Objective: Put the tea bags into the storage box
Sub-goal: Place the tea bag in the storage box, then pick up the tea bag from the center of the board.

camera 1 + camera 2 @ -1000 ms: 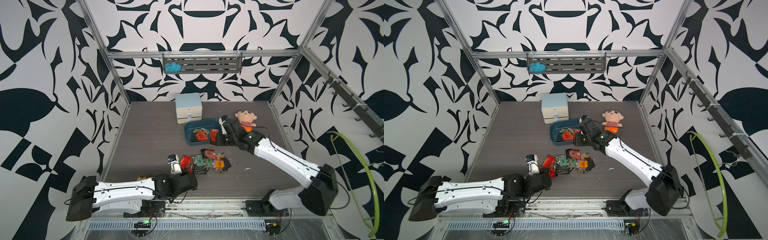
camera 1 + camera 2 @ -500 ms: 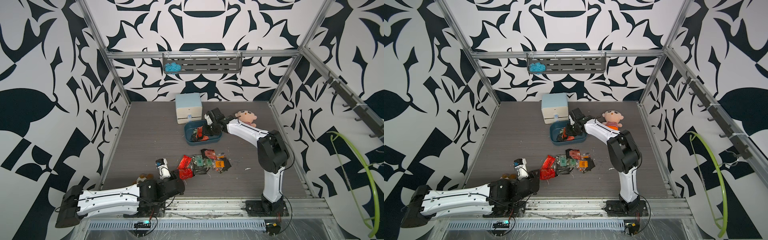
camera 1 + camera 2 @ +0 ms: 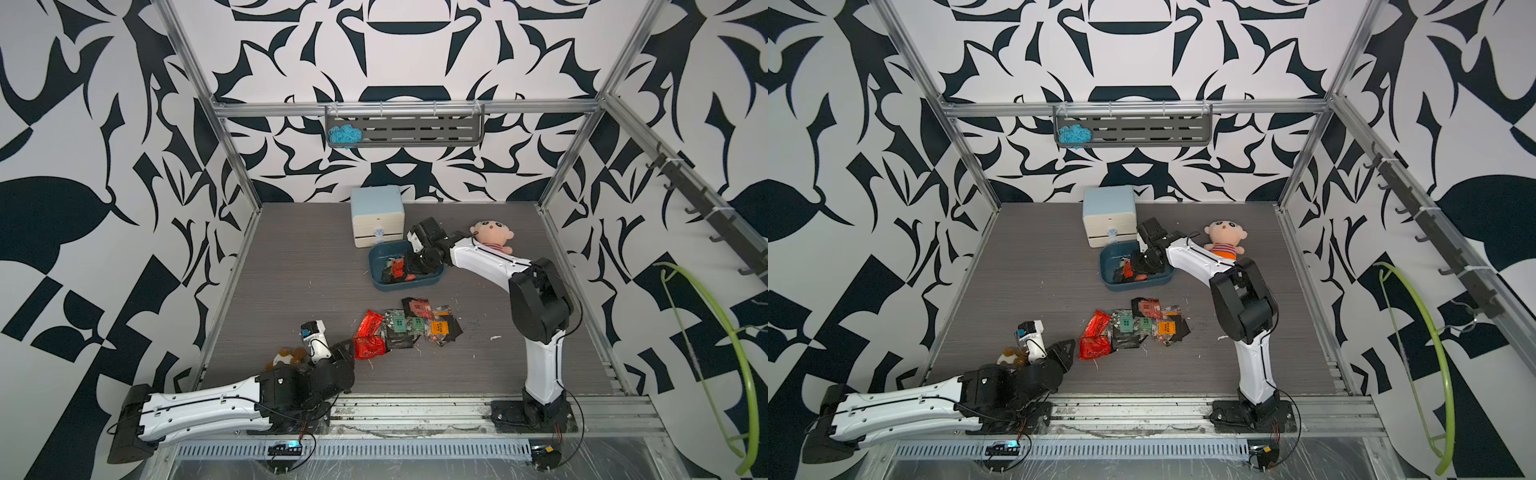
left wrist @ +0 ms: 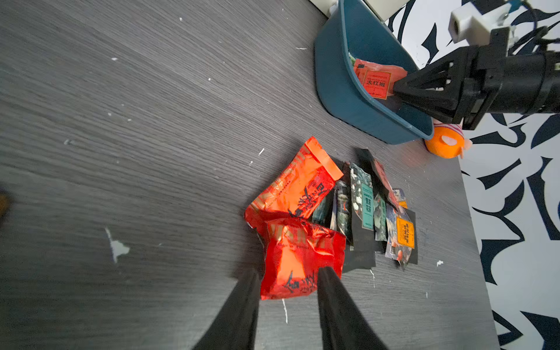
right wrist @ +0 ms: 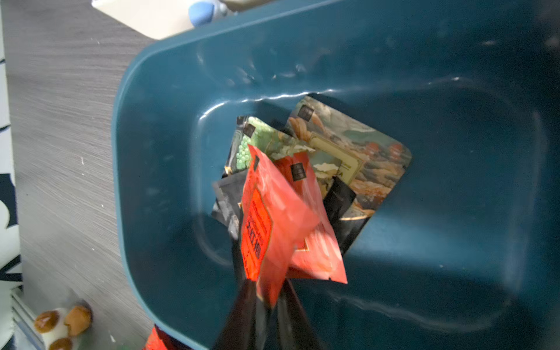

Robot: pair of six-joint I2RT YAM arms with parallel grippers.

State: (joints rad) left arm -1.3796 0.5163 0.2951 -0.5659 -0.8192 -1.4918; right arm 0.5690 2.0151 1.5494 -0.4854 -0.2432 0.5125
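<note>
Drop-off: a red foil sachet (image 5: 272,218) hung in the right gripper (image 5: 268,285) inside the teal plastic box (image 5: 151,212), grip unclear; the left gripper (image 4: 289,272) was part open above and short of a crumpled red packet (image 4: 300,251), holding nothing.

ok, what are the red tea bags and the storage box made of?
Red tea bags: likely metallised foil or plastic film, glossy; crinkled, with sharp highlights.
Storage box: looks like moulded plastic, smooth, slightly glossy; rounded corners, soft reflections.

Crinkly glossy foil tea bags (image 4: 298,260), smooth plastic storage box (image 5: 169,151), matt woodgrain table (image 4: 121,121), cloth doll (image 3: 492,232).
</note>
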